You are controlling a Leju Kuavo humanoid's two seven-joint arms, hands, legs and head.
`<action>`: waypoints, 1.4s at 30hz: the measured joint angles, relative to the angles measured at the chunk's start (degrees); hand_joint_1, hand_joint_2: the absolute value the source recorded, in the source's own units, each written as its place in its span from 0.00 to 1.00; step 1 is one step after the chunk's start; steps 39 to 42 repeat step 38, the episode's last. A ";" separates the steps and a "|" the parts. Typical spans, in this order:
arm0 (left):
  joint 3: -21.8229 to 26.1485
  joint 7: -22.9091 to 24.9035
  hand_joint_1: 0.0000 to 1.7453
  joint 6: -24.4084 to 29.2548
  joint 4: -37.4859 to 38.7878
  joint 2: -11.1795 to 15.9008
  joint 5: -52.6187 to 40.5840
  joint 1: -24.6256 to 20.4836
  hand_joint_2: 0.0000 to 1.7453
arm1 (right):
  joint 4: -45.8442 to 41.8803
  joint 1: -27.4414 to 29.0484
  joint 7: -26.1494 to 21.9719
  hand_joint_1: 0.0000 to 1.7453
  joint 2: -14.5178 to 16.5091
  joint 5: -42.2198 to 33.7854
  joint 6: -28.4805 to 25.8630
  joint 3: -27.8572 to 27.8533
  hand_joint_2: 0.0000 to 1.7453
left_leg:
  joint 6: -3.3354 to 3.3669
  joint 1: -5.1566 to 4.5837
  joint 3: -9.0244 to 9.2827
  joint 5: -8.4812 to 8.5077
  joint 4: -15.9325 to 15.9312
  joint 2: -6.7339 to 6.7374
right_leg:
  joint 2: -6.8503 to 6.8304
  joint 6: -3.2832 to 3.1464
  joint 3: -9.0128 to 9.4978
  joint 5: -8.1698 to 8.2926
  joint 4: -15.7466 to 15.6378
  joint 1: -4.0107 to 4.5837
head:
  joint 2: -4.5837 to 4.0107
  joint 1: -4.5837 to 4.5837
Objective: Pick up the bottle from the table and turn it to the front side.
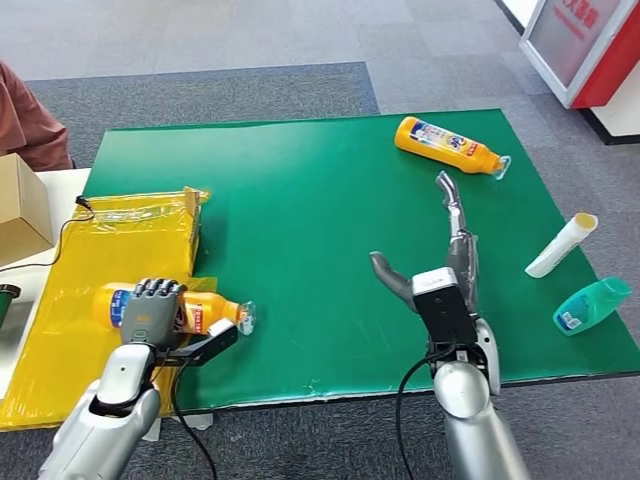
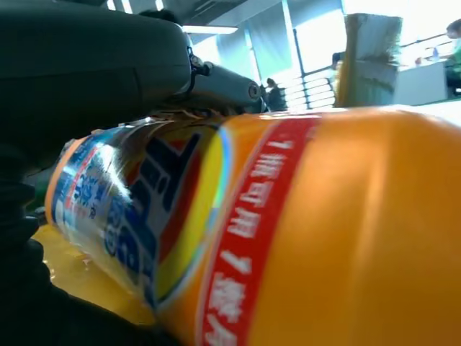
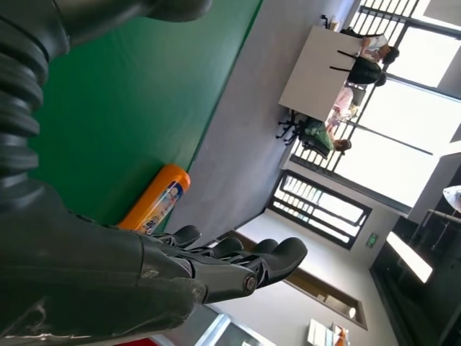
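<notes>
Bottle [image 1: 198, 308] — glossy orange plastic, cylindrical

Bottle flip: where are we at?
Done: left hand has closed around the orange bottle. In hand: the grasp; the bottle lies on its side at the mat edge, not visibly lifted. Left: lift and turn. Right hand is open; second orange bottle untouched.

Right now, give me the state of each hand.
Left hand: holding the orange bottle lying at the mat's near left edge.
Right hand: open, fingers apart, holding nothing.
</notes>
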 joint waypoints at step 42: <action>8.06 -21.52 0.00 26.91 -36.46 -11.08 0.49 17.98 1.00 | 1.97 6.06 -0.28 0.00 -0.01 -3.69 -4.53 0.55 1.00 | 0.12 -0.02 -0.03 -0.12 0.00 -0.03 | -0.02 0.08 0.04 -0.10 0.00 -0.02 | 0.00 0.01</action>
